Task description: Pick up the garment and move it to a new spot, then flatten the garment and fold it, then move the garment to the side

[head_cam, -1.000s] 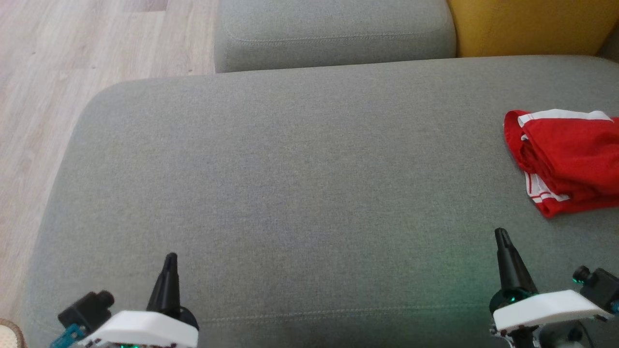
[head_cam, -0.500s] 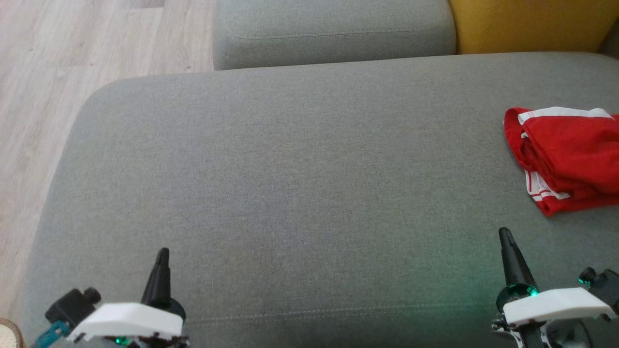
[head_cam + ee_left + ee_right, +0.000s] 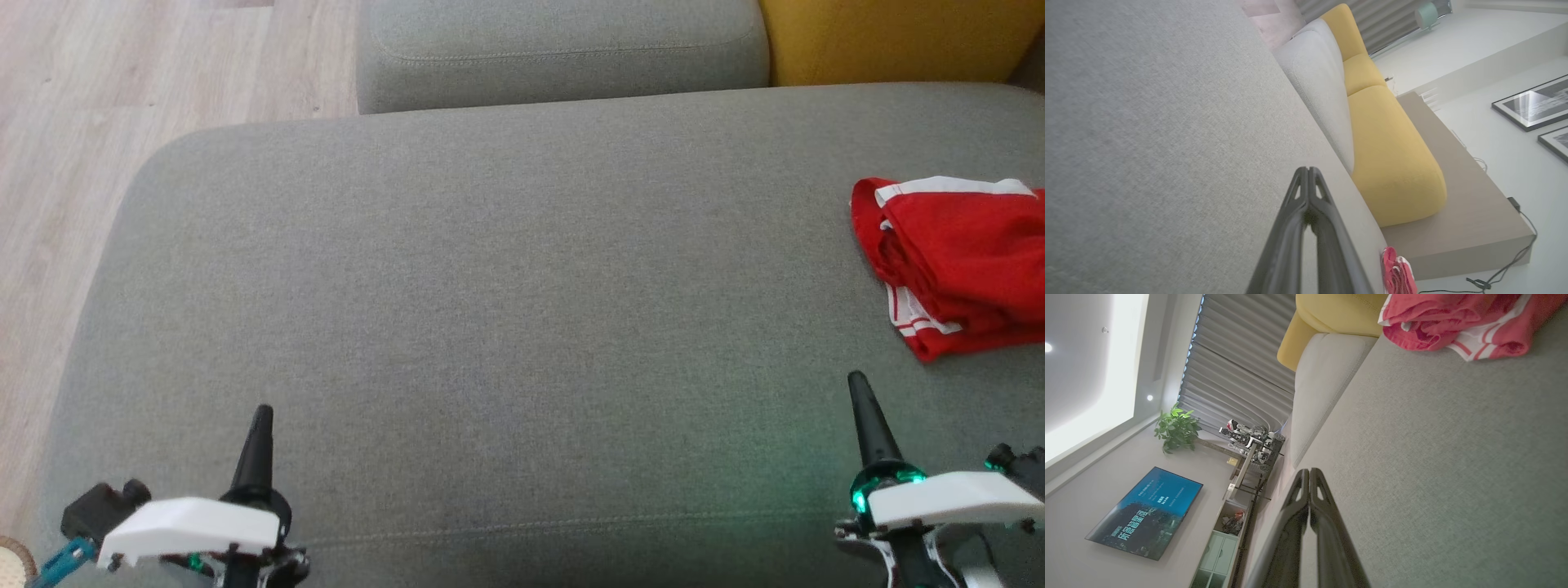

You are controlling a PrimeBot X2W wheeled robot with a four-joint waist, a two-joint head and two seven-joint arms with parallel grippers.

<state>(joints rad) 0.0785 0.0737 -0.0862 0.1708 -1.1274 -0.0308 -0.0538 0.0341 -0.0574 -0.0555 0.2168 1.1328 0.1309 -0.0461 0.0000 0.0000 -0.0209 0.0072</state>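
Observation:
The garment (image 3: 959,265) is red with white stripes and lies folded at the right edge of the grey sofa seat (image 3: 506,310); part of it runs out of the head view. It shows at the top of the right wrist view as the garment (image 3: 1457,324) and as a small red patch, the garment (image 3: 1398,271), low in the left wrist view. My left gripper (image 3: 261,412) hangs shut over the seat's front left, holding nothing. My right gripper (image 3: 856,380) is shut and bare, a short way in front of the garment, apart from it.
A grey back cushion (image 3: 563,53) and a yellow cushion (image 3: 898,41) stand behind the seat. Pale wood floor (image 3: 73,147) lies to the left past the seat's rounded edge. The seat's front seam (image 3: 571,523) runs near my grippers.
Both grippers have drifted slightly outward, and the left one has slid higher in the head view. The camera has tipped a little; the garment lies as before.

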